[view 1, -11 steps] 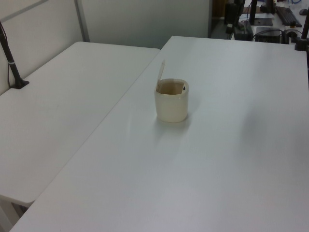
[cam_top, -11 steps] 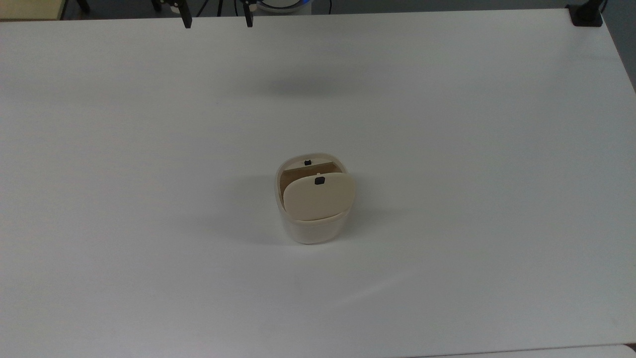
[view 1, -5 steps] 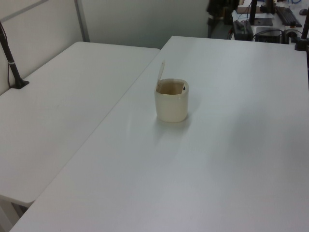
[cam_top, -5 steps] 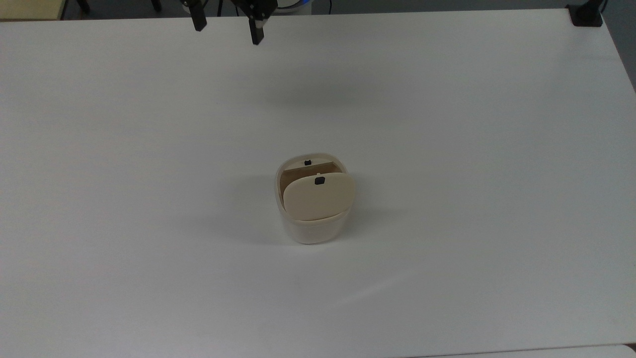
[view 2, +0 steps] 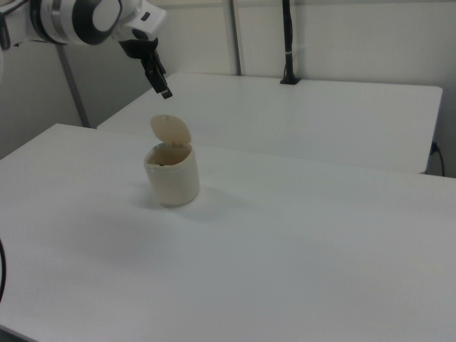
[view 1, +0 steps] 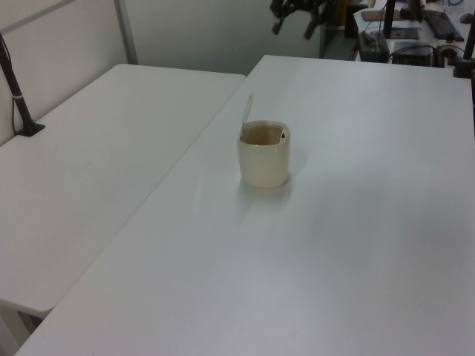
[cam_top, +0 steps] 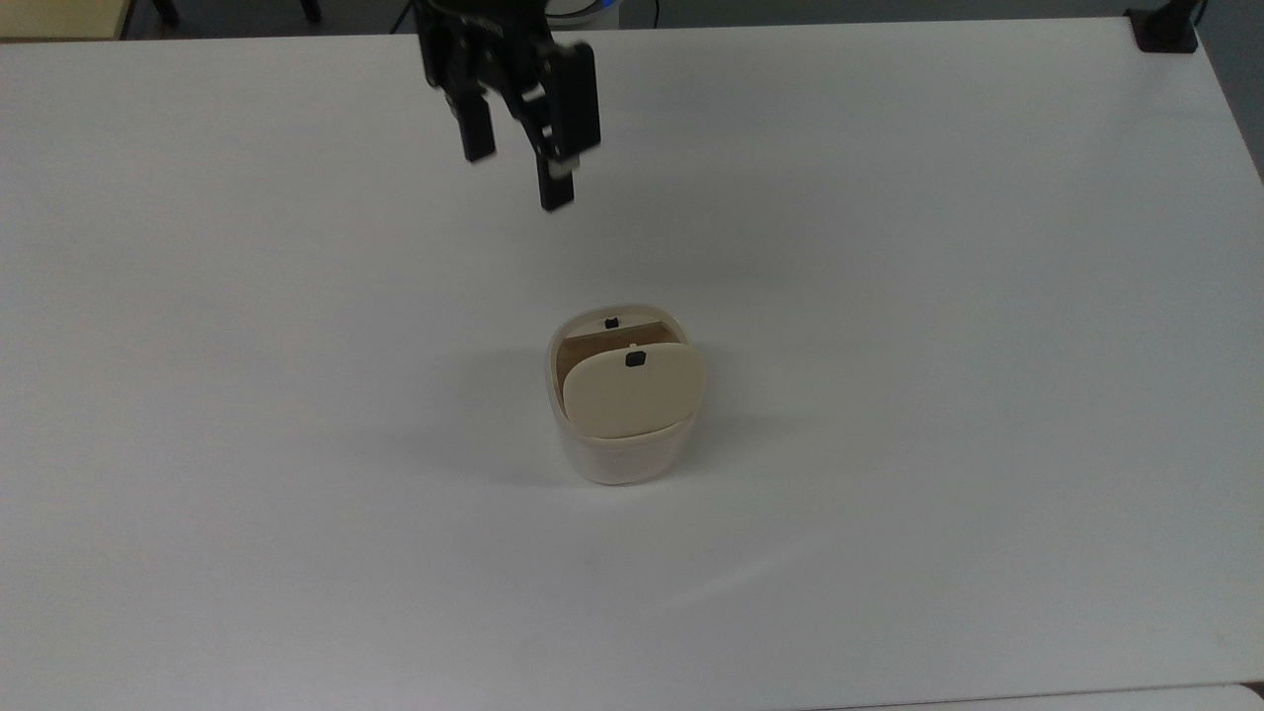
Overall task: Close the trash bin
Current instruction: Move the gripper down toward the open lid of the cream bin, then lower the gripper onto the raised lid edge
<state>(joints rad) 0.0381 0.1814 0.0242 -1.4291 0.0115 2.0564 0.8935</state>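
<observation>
The cream-white trash bin (cam_top: 620, 456) stands near the middle of the white table (cam_top: 889, 296). Its beige lid (cam_top: 632, 393) is raised on its hinge, with a small black square mark near the lid's free edge. The brown inside of the bin shows behind the lid. In the left view the bin (view 1: 263, 162) has its lid (view 1: 247, 113) standing almost upright. In the right view the lid (view 2: 171, 131) tilts back over the bin (view 2: 172, 179). My gripper (cam_top: 518, 170) hangs open in the air, above and beyond the bin toward the top view's top left, holding nothing. It also appears high up as the gripper (view 1: 292, 30) and the gripper (view 2: 161, 84).
A second white table (view 1: 89, 170) adjoins on the left view's left, with a black clamp post (view 1: 18, 93) on it. Another black clamp (cam_top: 1165, 32) sits at the table's far right corner in the top view. A desk with a keyboard (view 1: 439, 22) stands beyond.
My gripper has moved from the top view's upper edge down and toward the bin, staying open. The bin and its raised lid have not moved.
</observation>
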